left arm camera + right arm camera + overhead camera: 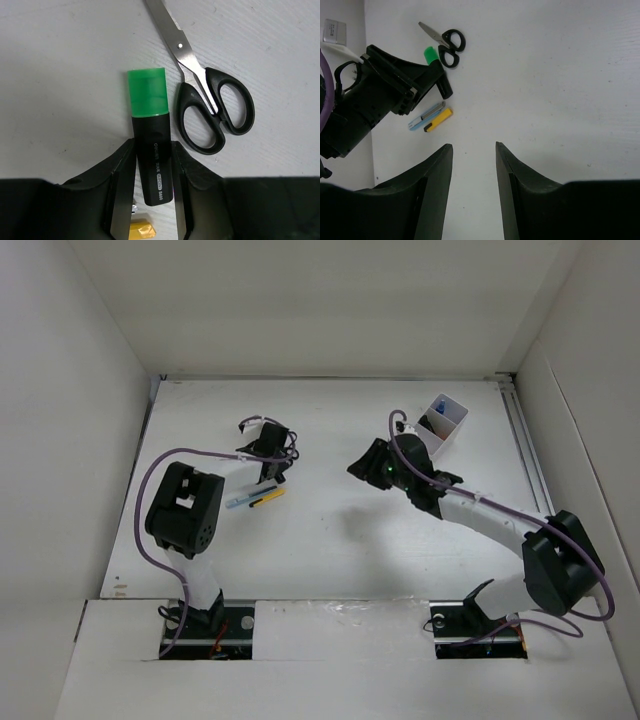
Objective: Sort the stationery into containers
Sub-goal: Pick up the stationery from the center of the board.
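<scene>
The green highlighter [150, 135], black-bodied with a green cap, lies on the table between the fingers of my left gripper [153, 146], which press on its sides. The black-handled scissors [210, 100] lie just right of it, apart. The left gripper [268, 452] is at the table's left middle; the scissors [250, 425] lie beyond it. A light-blue pen [240, 500] and a yellow pen [268, 496] lie side by side nearer me. My right gripper [474, 150] is open and empty above bare table [365, 462]. The white bin [455, 412] stands at the back right with dark items inside.
White walls enclose the table on the left, back and right. In the right wrist view the left gripper [427, 80], the scissors [447, 40] and the two pens [427, 117] show at upper left. The yellow pen's end [140, 231] shows under the left fingers.
</scene>
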{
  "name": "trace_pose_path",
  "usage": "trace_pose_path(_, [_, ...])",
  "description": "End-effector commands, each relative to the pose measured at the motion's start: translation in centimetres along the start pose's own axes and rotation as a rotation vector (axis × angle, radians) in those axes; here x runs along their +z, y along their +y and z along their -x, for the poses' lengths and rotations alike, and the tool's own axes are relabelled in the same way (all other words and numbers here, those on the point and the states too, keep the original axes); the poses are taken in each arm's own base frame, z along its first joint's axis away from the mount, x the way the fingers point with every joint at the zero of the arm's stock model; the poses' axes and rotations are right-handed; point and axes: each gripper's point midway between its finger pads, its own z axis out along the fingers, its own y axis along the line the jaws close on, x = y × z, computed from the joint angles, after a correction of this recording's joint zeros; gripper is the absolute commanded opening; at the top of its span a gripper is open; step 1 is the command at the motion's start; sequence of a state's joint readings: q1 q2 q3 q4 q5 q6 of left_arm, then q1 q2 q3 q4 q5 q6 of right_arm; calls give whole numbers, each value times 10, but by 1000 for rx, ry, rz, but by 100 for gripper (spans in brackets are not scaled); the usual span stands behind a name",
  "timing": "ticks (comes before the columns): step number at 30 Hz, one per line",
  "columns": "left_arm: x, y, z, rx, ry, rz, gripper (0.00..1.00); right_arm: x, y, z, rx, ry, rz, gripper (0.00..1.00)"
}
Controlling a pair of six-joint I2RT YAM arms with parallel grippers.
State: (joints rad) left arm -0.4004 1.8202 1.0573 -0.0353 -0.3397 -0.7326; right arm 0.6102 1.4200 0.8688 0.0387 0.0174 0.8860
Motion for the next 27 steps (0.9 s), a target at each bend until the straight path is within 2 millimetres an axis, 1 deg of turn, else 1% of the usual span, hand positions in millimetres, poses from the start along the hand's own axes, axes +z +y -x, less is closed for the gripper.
trace_pose_path(1, [-8,18,-20,71,56,19,14,-13,24,28,13,-68,66,46])
trace_pose_path(2, [-11,12,-16,59,41,-12,9,-13,24,28,13,-68,66,46])
trace_pose_path(3, [-13,11,-17,63,40,-27,9,-13,24,28,13,-68,66,46])
trace_pose_path(4, [-13,16,-21,65,43,-25,9,-13,25,27,12,-60,72,46])
trace_pose_path(6, [-13,16,-21,65,43,-25,16,-13,25,27,12,-60,72,46])
trace_pose_path(7, [-14,13,-18,62,37,-30,16,-13,23,30,16,-67,67,46])
trace_pose_path(8, [-14,16,-20,67,47,-21,16,-13,23,30,16,-67,67,46])
trace_pose_path(11, [-12,16,-19,70,45,-9,19,-14,25,27,15,-51,79,46])
trace_pose_path(13, [-13,11,-20,65,51,-31,21,-14,25,27,15,-51,79,46])
trace_pose_path(18, [-13,11,-20,65,51,-31,23,-14,26,25,15,-41,87,46])
trace_pose_path(19, [-13,11,-20,65,51,-31,20,-17,29,27,15,-47,94,46])
trace_pose_path(21, [-13,12,-20,75,51,-31,4,-16,28,28,15,-54,88,46])
trace_pose_path(22, [-13,12,-20,75,51,-31,0,-16,28,28,15,-54,88,47])
trace_pose_path(24, [-21,2,-6,43,11,-70,0,-17,29,26,5,-43,97,48])
trace_pose_path(25, [-23,7,-10,43,11,-70,0,-17,29,26,5,-43,97,50])
trace_pose_path(26, [-31,-1,0,17,-16,-110,0,-16,26,23,5,-37,90,51])
trace_pose_path(27, [-35,-3,4,11,-27,-121,0,-16,26,23,5,-37,90,51])
